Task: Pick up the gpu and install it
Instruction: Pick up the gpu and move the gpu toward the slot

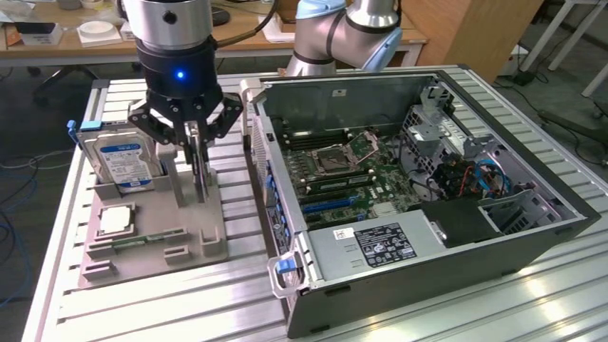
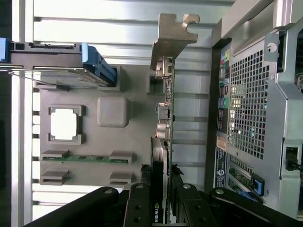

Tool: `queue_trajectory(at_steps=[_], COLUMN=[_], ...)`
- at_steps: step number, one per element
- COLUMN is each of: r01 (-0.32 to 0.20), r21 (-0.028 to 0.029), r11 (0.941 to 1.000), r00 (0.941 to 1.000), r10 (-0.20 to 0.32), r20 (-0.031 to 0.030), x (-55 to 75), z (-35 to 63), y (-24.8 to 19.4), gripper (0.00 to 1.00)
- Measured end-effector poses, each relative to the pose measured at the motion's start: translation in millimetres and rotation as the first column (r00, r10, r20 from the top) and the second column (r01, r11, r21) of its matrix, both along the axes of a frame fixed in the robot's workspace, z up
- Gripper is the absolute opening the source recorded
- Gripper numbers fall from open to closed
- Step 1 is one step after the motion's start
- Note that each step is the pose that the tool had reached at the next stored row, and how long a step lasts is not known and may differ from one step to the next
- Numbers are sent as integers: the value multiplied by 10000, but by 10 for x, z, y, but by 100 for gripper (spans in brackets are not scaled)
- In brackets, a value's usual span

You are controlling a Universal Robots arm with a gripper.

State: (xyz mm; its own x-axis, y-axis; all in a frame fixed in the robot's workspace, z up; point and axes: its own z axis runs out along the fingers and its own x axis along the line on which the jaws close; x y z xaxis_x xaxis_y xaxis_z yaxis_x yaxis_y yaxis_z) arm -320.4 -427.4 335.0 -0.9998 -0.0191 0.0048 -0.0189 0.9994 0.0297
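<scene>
the gripper (image 1: 196,153) hangs straight down over the grey holder (image 1: 195,246) on the exterior view's left, and its two fingers (image 1: 186,146) are pressed in on the gpu (image 1: 201,182), pinching the thin card between them by its flat faces; in the wrist view the gripper (image 2: 161,210) shows dark fingers (image 2: 140,204) close against either face of the gpu (image 2: 164,118), near the end that carries a green logo; the gpu stands on its long edge with both faces upright, at the side of the holder (image 2: 137,94) nearest the case (image 2: 246,94); whether its lower edge sits in the holder's slot or has cleared it cannot be told; its long axis lies level, parallel to the case's side wall, and the exterior view sees it almost end on as a narrow upright strip; the silvery bracket (image 2: 171,35) is at the end away from the gripper, pointing toward the drive's end of the holder; one face looks toward the case, the other toward the rest of the holder; there the drive (image 1: 124,160) (image 2: 57,59) stands upright in its own slot, the cpu (image 1: 116,221) (image 2: 64,124) lies flat in a square pocket, and the ram (image 1: 147,237) (image 2: 83,158) stands on its long edge near it, all well apart from the gripper; the case (image 1: 532,242) lies open just beside the holder, its board (image 1: 352,171) facing up, both on the ribbed table (image 1: 190,306)
</scene>
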Motion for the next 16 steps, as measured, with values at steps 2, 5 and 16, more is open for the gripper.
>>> queue_trajectory(at_steps=[2, 5, 16], r01=[0, 0, -1], r21=[0, 4, 49], r11=[10000, 10000, 10000], r00=[10000, 10000, 10000], r10=[0, 0, 1], r20=[0, -1, -2], x=[0, 0, 0], z=[11, 26, 49], y=[0, 0, 0], gripper=[26, 26, 26])
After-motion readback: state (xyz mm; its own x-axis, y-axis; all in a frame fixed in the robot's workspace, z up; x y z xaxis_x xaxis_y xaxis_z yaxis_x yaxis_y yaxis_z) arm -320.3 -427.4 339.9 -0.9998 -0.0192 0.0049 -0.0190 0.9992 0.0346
